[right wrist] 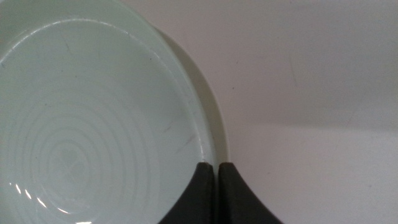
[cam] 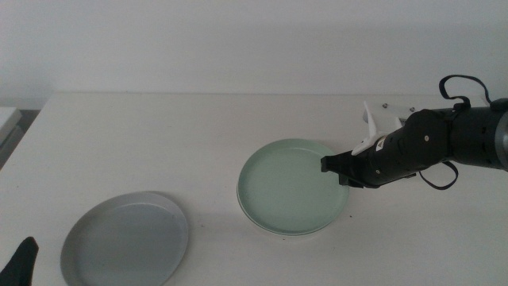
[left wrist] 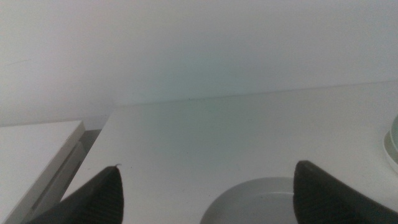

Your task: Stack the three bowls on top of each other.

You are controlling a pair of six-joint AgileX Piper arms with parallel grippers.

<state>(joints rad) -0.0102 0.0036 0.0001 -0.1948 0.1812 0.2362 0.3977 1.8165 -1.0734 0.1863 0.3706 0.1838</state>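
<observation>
The pale mint green bowl (cam: 290,187) sits at the table's middle and fills the left half of the right wrist view (right wrist: 93,118). My right gripper (cam: 335,168) comes in from the right, and its jaws are closed together on that bowl's right rim (right wrist: 216,173). A paler band runs under the green bowl's near edge; I cannot tell whether it is the white bowl, which shows nowhere else. The light grey bowl (cam: 125,238) lies at the front left and also shows in the left wrist view (left wrist: 261,199). My left gripper (cam: 20,266) waits open at the bottom left corner, just left of the grey bowl.
A white side surface (cam: 6,123) adjoins the table's left edge (left wrist: 37,146). A white wall runs along the back. Bare tabletop (cam: 159,135) lies behind and between the two bowls.
</observation>
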